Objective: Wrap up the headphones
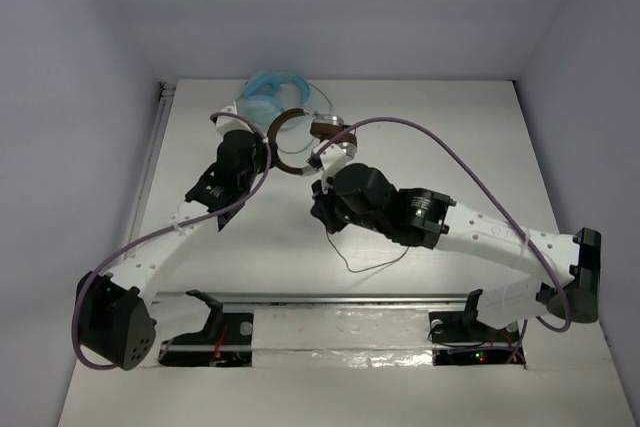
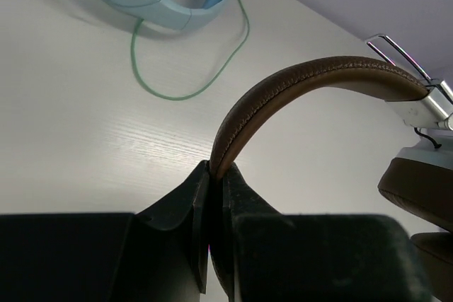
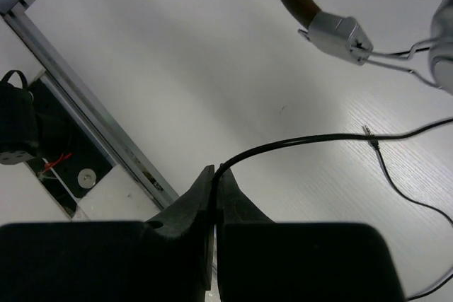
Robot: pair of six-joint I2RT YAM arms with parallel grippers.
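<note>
Two-arm handling of the headphones (image 1: pixel 330 137), which have a brown band and silver cups. They are held above the white worktop (image 1: pixel 450 147), just on the arm-base side of the light blue headphones (image 1: pixel 270 92). The left tool (image 2: pixel 218 175) is closed on the brown headband, pinching the padded strip edgewise between its two fingers. From there the band arches up and across to one ear cup. The right tool (image 3: pixel 214 175), farther from the light blue headphones than the brown pair is, is clamped on the thin black cable (image 3: pixel 297 143). The cable leaves the fingertips and runs over the worktop past the silver yoke. A green cable (image 2: pixel 184 93) curls beside the light blue headphones. The ear cups hang well clear of the worktop.
</note>
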